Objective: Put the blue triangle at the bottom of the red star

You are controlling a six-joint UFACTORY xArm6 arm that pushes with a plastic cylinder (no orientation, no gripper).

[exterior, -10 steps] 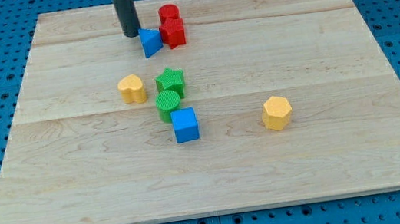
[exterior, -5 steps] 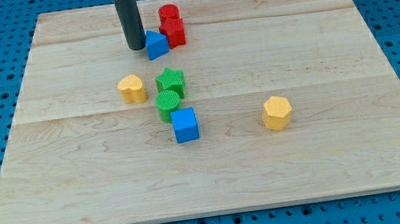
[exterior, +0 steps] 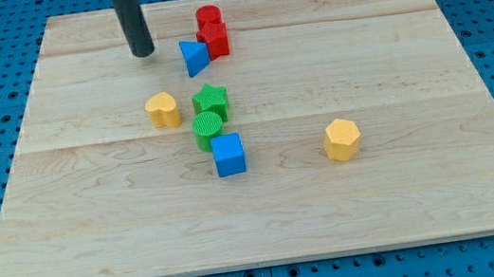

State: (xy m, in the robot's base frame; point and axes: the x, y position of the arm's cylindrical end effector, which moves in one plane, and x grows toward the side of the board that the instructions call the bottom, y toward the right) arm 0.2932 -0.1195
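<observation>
The blue triangle (exterior: 193, 57) lies near the view's top, touching the lower left side of the red star (exterior: 214, 39). A red cylinder (exterior: 208, 16) stands just above the star. My tip (exterior: 142, 52) is on the board to the left of the blue triangle, apart from it by a clear gap.
A yellow heart-like block (exterior: 164, 109), a green star (exterior: 210, 100), a green cylinder (exterior: 208, 127) and a blue cube (exterior: 228, 154) cluster in the board's middle. A yellow hexagon (exterior: 342, 139) sits to the right. The wooden board (exterior: 409, 60) lies on a blue pegboard.
My tip pushed in beside the blue triangle, then drew back to the left. The triangle turned slightly and stays against the red star.
</observation>
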